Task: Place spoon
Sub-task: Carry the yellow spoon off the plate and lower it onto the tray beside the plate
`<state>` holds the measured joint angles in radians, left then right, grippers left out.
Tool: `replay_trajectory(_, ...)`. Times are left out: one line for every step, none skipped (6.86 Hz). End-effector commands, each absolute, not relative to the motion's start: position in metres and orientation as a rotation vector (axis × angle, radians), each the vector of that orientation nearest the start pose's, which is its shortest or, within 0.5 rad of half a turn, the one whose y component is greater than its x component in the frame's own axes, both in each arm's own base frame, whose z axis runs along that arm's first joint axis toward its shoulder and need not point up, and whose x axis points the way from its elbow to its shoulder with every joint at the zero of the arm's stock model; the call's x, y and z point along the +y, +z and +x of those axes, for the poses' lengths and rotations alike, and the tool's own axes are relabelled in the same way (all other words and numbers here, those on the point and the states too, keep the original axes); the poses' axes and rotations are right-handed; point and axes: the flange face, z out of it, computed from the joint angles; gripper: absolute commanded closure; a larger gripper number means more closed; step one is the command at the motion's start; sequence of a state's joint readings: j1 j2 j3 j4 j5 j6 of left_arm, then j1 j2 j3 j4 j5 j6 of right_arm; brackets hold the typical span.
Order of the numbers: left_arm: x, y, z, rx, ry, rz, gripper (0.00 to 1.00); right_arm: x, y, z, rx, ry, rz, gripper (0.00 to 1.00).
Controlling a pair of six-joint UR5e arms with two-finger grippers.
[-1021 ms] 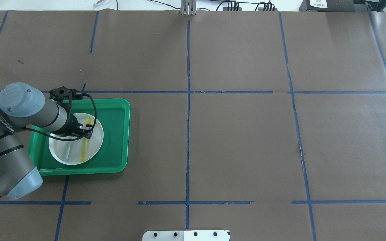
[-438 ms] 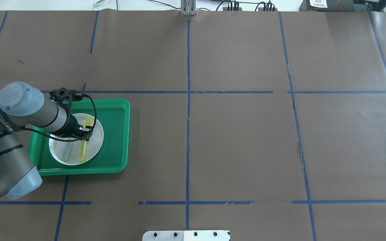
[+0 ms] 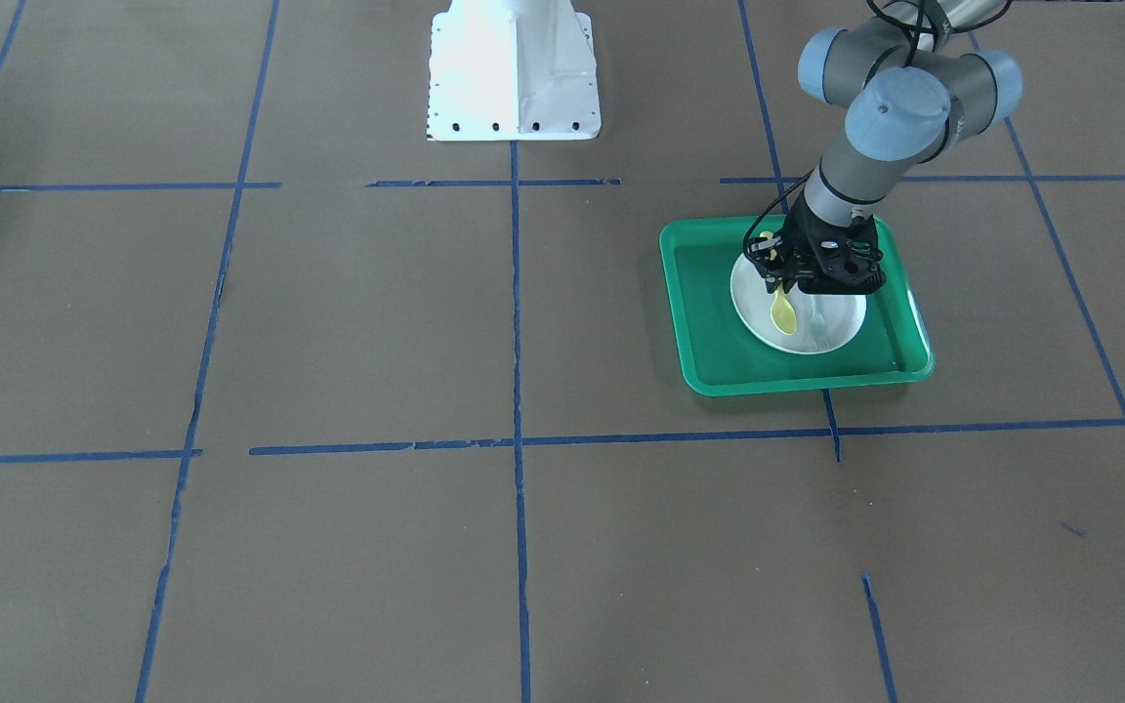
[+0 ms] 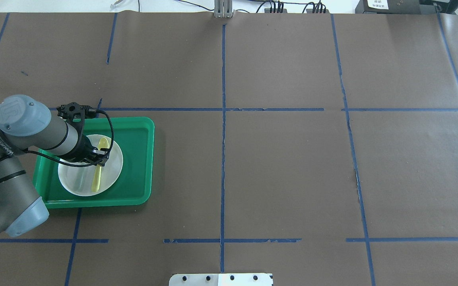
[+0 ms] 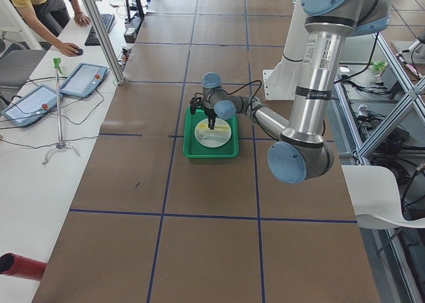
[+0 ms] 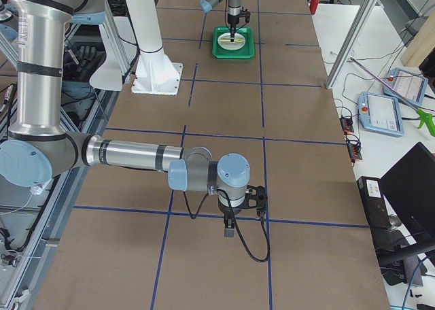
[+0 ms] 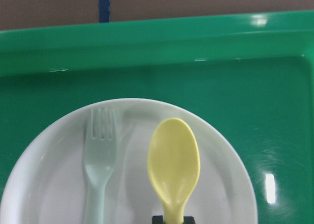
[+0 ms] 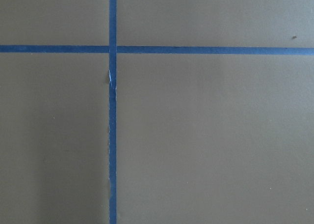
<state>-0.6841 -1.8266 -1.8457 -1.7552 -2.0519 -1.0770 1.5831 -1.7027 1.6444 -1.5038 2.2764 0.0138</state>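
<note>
The yellow spoon [image 4: 97, 176] is over the white plate [image 4: 113, 167], bowl toward the far side, next to the pale fork [image 4: 78, 180]. My left gripper [image 4: 101, 158] is shut on the spoon's handle just behind the bowl. In the left wrist view the spoon's bowl [image 7: 174, 165] casts a faint shadow on the plate [image 7: 225, 184], beside the fork [image 7: 100, 155]. In the front view the spoon [image 3: 783, 310] hangs below the left gripper [image 3: 785, 285]. My right gripper [image 6: 230, 230] shows only in the right side view, low over bare table; I cannot tell whether it is open.
The plate sits in a green tray [image 4: 137, 159] at the table's left, near the robot. Brown paper with blue tape lines [image 4: 223, 119] covers the table. The robot's white base plate [image 3: 514, 68] stands at the near middle edge.
My left gripper and the spoon in it have risen slightly over the plate. The fork and tray have not moved.
</note>
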Motion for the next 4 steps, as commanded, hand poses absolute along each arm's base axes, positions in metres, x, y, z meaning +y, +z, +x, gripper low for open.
replay_trajectory(-0.449,0.331,0.421,0.863,-0.079,-0.030,1.00,-0.435,0.682,0.074,-0.706,0.022,0.007,0.00)
replay_trajectory(-0.446,0.336,0.445,0.848,-0.081,-0.061,1.00,-0.435,0.682,0.074,-0.706,0.022,0.007,0.00)
replay_trajectory(-0.441,0.340,0.458,0.839,-0.072,-0.073,1.00,-0.435,0.682,0.074,-0.706,0.022,0.007,0.00)
replay_trajectory(-0.441,0.342,0.458,0.835,-0.070,-0.076,1.00,-0.435,0.682,0.074,-0.706,0.022,0.007,0.00)
